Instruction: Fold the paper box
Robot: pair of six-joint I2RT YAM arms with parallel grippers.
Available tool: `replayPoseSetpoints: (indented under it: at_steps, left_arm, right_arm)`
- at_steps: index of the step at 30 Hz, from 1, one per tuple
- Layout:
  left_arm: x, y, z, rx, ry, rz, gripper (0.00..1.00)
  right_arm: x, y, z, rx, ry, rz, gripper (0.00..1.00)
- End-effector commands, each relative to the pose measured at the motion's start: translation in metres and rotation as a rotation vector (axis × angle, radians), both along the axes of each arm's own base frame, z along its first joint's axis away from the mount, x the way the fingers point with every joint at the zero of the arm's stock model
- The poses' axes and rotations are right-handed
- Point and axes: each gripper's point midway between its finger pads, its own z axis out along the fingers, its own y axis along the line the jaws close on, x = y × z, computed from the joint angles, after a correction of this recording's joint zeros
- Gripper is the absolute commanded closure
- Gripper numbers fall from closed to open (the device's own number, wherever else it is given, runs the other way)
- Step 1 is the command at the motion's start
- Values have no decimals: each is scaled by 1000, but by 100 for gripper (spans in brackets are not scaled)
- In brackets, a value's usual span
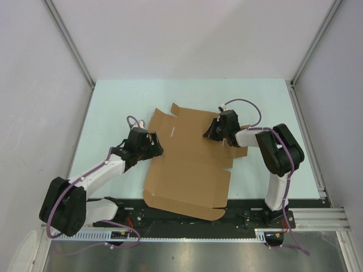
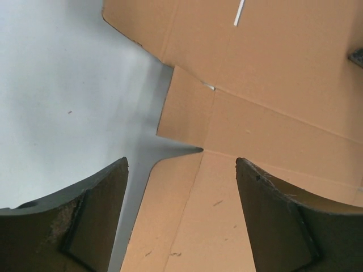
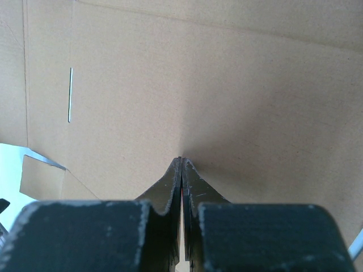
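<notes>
**Flat cardboard, not yet a box**

The left gripper (image 1: 152, 147) hangs with its jaws spread wide over the sheet's left edge, gripping nothing. The paper box (image 1: 187, 167) lies unfolded mid-table (image 1: 113, 102), a plain brown die-cut sheet with flaps and slits. It looks light, stiffish and apt to slide, so an edge flap seems the best hold. The right gripper (image 1: 211, 135), jaws clenched together, points its tips at the right-hand panel.
</notes>
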Motion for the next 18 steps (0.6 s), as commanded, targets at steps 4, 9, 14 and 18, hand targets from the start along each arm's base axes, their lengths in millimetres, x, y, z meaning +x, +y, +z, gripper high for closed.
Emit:
replayPoseSetpoints:
  at_steps: [4, 9, 14, 18]
  left_arm:
    - [21, -6, -1, -91, -14, 42, 35]
    - [28, -14, -15, -98, 32, 37, 46]
    - [36, -17, -15, -101, 27, 47, 42]
    - [41, -16, -7, -107, -13, 51, 55]
  right_arm:
    - [-12, -8, -23, -87, 57, 3, 100]
    - [-12, -8, -21, -86, 55, 5, 100]
    - [-11, -8, -18, -78, 49, 5, 100]
    - [-12, -8, -19, -79, 52, 7, 100]
